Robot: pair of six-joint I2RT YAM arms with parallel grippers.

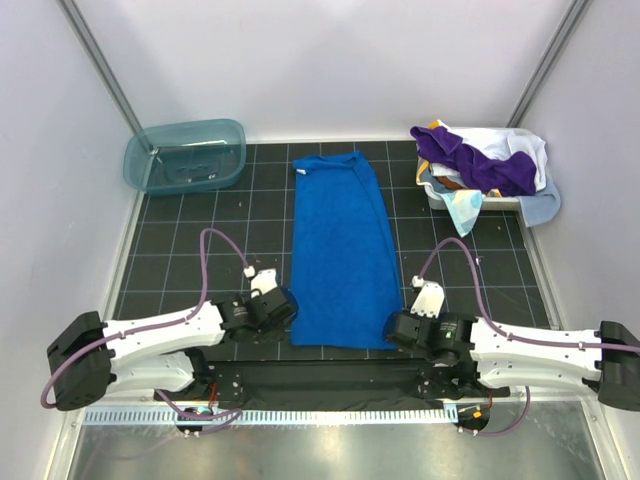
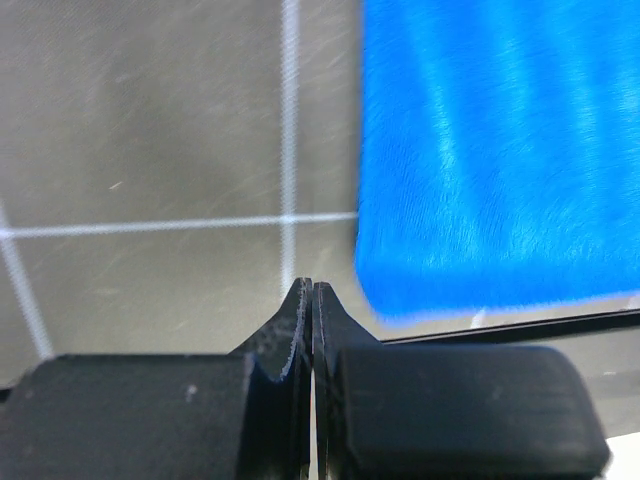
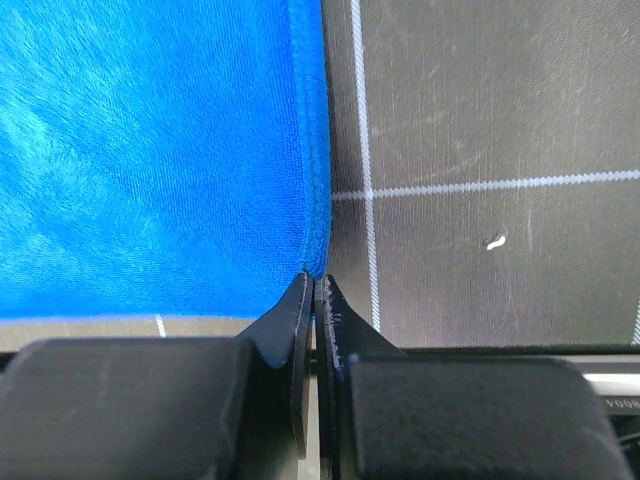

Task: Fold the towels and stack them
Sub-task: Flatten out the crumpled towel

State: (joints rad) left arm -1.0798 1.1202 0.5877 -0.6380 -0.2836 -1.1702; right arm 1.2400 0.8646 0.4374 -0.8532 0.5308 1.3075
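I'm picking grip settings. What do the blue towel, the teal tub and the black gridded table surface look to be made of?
Blue towel: soft plush cloth, probably microfibre; a fuzzy matte nap shows close up.
Teal tub: translucent glossy plastic; the grid lines show through it.
Table surface: dark smooth mat, perhaps rubber or vinyl, with fine scratches and a dull sheen.

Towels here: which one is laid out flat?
The royal blue towel, spread on the mat; the purple towel and others lie crumpled in the white basket.
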